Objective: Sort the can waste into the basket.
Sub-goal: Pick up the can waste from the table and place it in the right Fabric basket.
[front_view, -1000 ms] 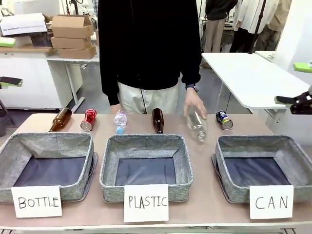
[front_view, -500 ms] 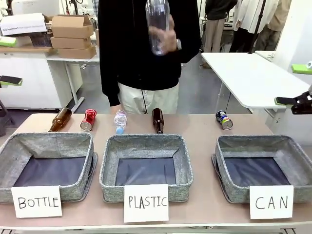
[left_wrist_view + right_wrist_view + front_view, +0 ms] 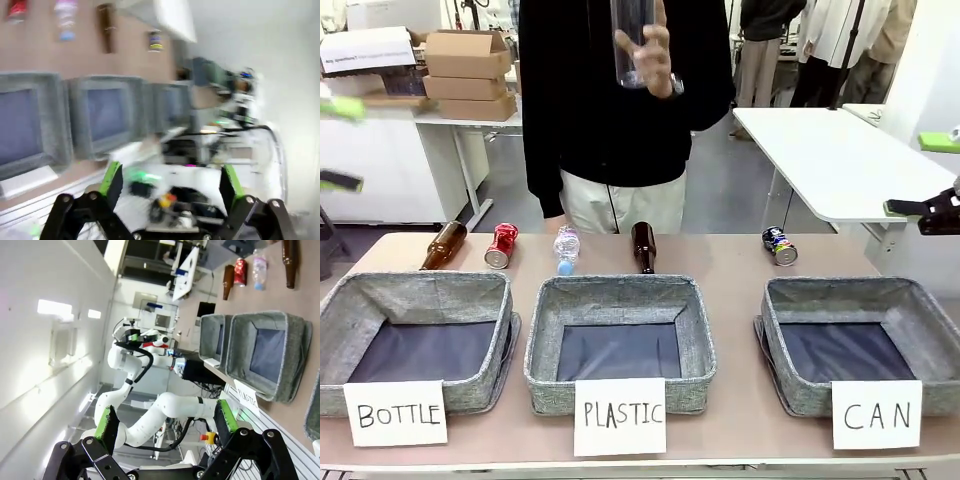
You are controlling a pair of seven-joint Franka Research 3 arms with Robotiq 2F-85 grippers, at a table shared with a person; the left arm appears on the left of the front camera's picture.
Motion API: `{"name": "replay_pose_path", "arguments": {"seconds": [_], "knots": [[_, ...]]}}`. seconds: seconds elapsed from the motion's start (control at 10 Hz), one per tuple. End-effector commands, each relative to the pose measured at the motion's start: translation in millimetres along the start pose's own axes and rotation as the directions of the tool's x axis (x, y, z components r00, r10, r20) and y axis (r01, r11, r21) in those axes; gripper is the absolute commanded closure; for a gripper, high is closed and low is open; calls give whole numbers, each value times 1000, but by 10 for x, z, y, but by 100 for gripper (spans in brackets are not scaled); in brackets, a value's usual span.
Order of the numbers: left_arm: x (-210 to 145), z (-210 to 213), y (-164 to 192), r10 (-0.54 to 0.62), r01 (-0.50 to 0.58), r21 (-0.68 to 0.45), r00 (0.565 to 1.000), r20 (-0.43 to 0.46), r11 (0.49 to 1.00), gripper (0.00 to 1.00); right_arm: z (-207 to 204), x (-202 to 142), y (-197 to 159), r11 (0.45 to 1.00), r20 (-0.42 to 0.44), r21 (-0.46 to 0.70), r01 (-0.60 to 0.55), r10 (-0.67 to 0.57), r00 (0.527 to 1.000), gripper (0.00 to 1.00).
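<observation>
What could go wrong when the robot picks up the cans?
1. The red can lies between a brown bottle and a small plastic bottle; the left gripper might knock them.
2. It is far from the CAN basket, so it may drop into the PLASTIC basket on the way.
3. Both cans lie on their sides; the blue can could roll if nudged.

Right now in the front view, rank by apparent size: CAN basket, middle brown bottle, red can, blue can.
1. CAN basket
2. middle brown bottle
3. red can and blue can: they look about alike, so unranked.
</observation>
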State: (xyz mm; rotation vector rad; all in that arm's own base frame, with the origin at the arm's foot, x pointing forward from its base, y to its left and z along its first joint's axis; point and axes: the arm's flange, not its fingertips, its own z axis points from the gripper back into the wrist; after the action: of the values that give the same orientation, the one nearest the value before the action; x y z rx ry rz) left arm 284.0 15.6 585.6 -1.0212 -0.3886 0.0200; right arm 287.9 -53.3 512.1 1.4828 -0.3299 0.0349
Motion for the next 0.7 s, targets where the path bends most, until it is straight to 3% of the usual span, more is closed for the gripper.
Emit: {"name": "replay_pose_path", "arguments": {"seconds": [0.0,0.1,0.2,0.3,0.4,0.6], "knots": [[316,-35,141,32,-10,462,999,-39,887,0,-13,39,7,999,4,19,-30,30,1000,0],[385,-33,267,86,-29,568,993,-75,823,0,-13,39,7,999,4,19,-30,30,1000,0],[463,-33,377,120,-8,575,980,-158,818,0,-13,39,7,999,4,19,-30,30,1000,0],[597,-24,334,101,-57,408,991,-87,911,0,-13,39,7,999,4,19,-30,30,1000,0],[366,-70,362,16,12,480,998,-55,877,0,-13,39,7,999,4,19,-30,30,1000,0],[366,-70,362,16,12,480,998,-55,877,0,-13,39,7,999,4,19,-30,30,1000,0]]}}
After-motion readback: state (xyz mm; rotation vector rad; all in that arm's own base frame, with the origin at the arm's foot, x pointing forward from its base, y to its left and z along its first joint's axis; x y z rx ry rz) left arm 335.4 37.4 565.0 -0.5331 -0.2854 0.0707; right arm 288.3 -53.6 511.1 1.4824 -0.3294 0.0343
